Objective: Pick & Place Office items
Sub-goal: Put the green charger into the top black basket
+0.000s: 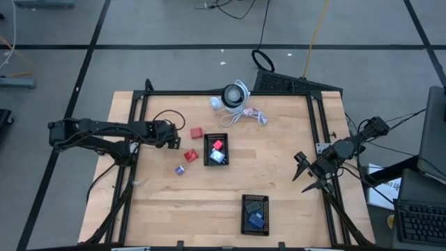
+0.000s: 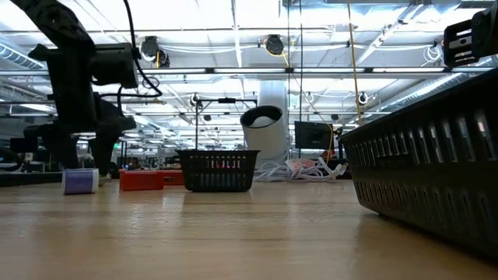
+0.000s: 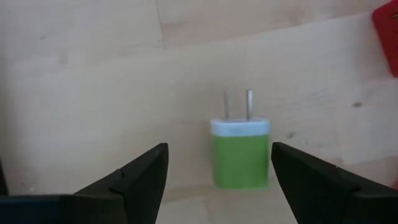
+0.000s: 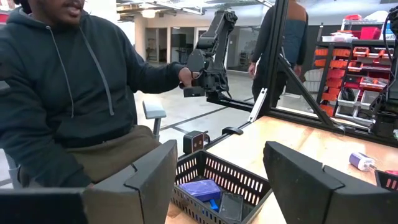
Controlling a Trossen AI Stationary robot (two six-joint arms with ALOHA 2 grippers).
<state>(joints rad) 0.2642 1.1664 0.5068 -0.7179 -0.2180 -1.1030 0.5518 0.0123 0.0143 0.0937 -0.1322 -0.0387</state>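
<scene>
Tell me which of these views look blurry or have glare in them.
Left wrist view: the green plug adapter is soft-edged, and the left hand in front of it is blurred. Low view: bright ceiling lights glare, and the near black tray looms out of focus. High view: evenly lit, no strong shadows. Right wrist view: fairly sharp.

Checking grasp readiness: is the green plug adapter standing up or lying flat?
Lying flat: the green plug adapter rests on its side on the table, prongs parallel to the wood.
</scene>
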